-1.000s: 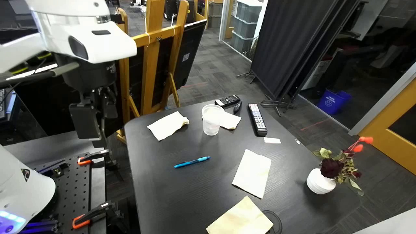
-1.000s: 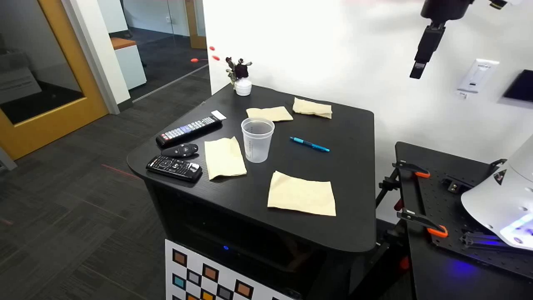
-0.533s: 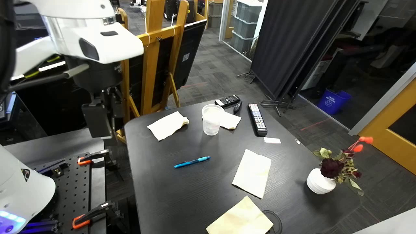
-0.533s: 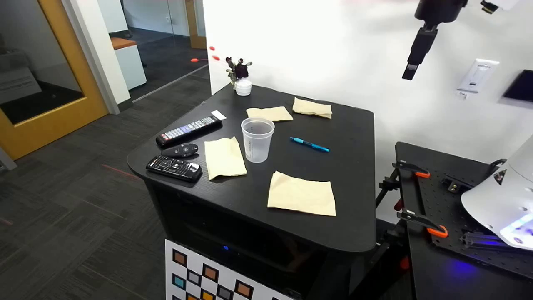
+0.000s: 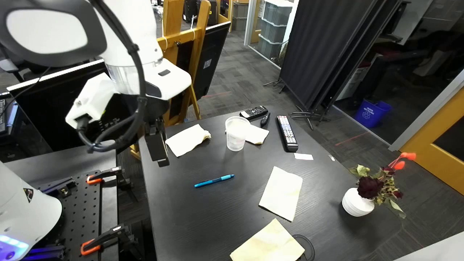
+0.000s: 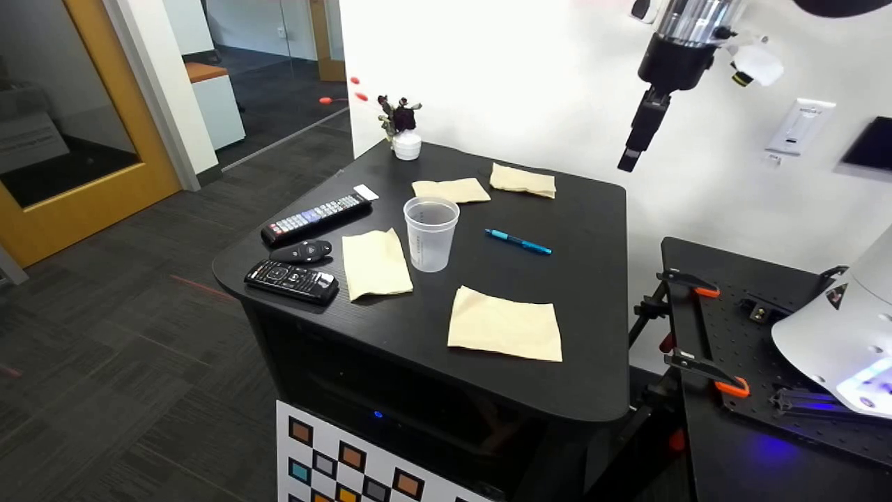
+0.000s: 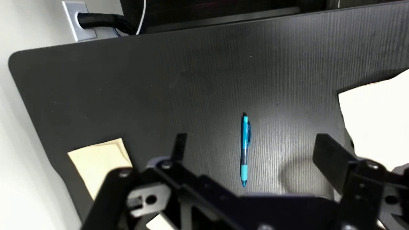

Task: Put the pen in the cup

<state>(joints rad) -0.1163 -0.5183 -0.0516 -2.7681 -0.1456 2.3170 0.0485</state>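
The slim blue-teal pen (image 5: 214,181) lies flat on the black table, also in an exterior view (image 6: 518,241). In the wrist view the pen (image 7: 244,150) runs lengthwise between the two finger tips, well below them. The translucent cup (image 5: 235,136) stands upright on the table beyond the pen, also in an exterior view (image 6: 431,237). In the wrist view the cup is mostly hidden by the gripper; a curved shadow shows there. My gripper (image 7: 251,137) is open and empty, its fingers wide apart. In both exterior views the gripper (image 5: 163,162) (image 6: 629,159) hangs above the table's robot-side edge.
Folded tan paper sheets lie around the pen and cup, one (image 6: 505,324) near the table edge, another (image 5: 282,193) past the pen. Several remotes (image 5: 287,133) lie beyond the cup. A white flower pot (image 5: 357,202) stands at the far corner. A wall (image 6: 488,77) borders the table.
The arm has swung from beside the table to over its edge, closer to the pen, and lowered. The wrist has barely turned. Pen and cup have not moved.
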